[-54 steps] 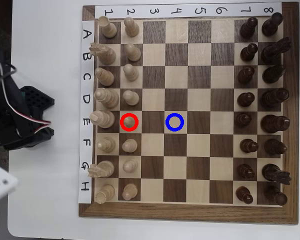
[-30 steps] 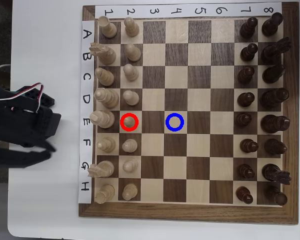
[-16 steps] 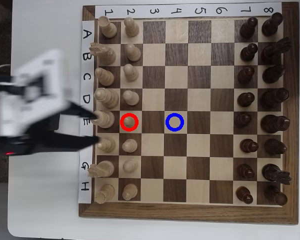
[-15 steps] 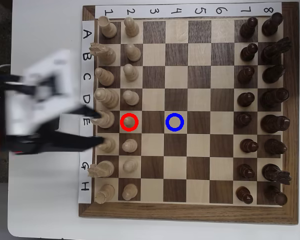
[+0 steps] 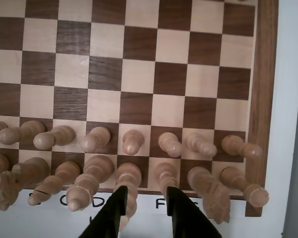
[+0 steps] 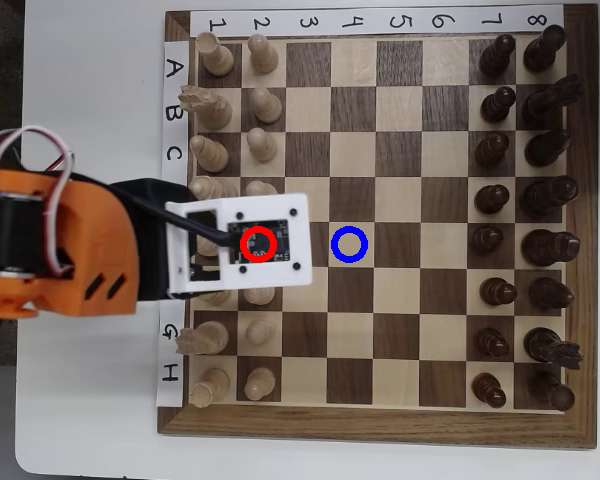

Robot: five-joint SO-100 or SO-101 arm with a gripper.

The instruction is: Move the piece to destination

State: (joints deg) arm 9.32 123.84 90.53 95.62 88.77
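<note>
In the wrist view the piece (image 5: 133, 141) is a pale pawn, fifth from the left in its row, standing upright on its square. My gripper (image 5: 146, 194) is open just short of it, above the back row. The two black fingers (image 5: 116, 210) straddle the gap between two taller pale pieces. In the overhead view my white wrist plate (image 6: 245, 245) hides the piece and the fingertips. The destination (image 6: 349, 244), a pale square with a blue ring, lies two squares to the right of the plate's red ring and is bare.
Pale pieces (image 6: 209, 154) fill columns 1 and 2 tightly around the gripper. Dark pieces (image 6: 492, 242) fill columns 7 and 8 at the right. The orange arm body (image 6: 60, 245) sits off the board's left edge. A tall pale piece (image 5: 128, 178) stands against my left finger.
The arm has swung in from the table on the left onto the board. Its wrist plate now covers the red-ringed square and the pawn there in the overhead view.
</note>
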